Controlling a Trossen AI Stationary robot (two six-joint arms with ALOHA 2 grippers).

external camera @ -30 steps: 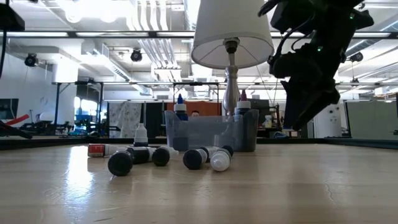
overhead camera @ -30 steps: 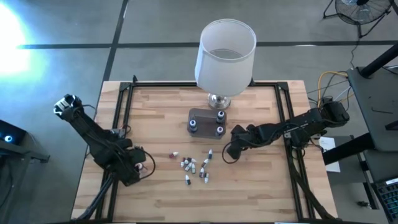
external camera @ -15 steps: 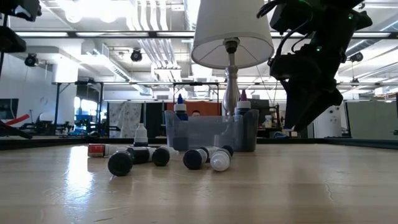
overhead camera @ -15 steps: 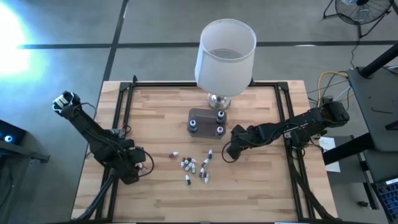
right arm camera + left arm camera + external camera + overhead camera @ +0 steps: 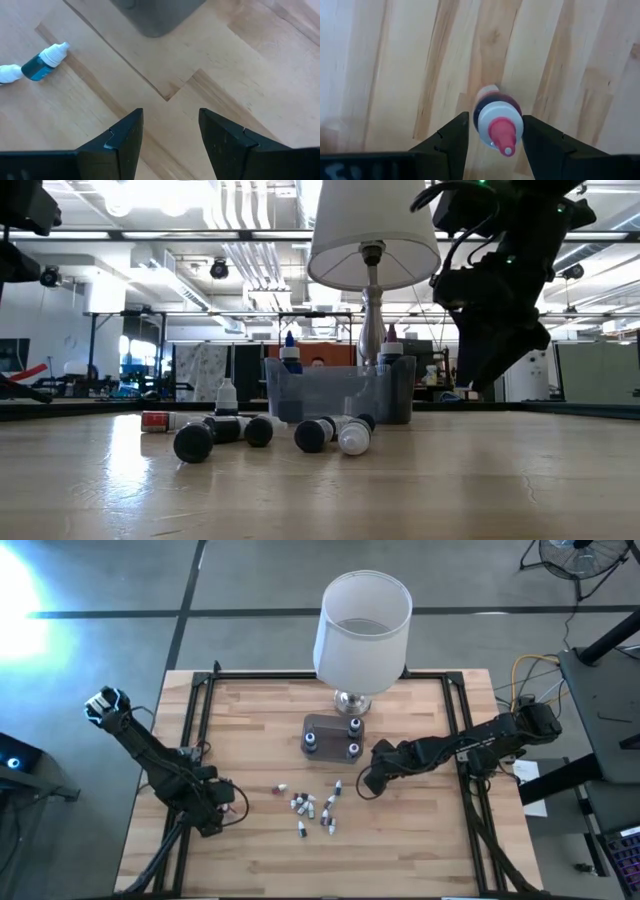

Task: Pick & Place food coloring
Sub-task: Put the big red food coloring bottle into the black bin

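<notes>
Left end effector [image 5: 492, 132]: part open around a red-tipped bottle [image 5: 499, 121], above the bench [image 5: 400, 850] at its left-front.
Loose bottles [image 5: 312, 806]: scattered mid-bench, most lying flat.
Right end effector [image 5: 167, 132]: fingers spread, empty, just right of the cluster.
Clear tub [image 5: 333, 735]: behind the cluster, bottles upright inside.
Lamp [image 5: 362, 625]: farthest back.
</notes>
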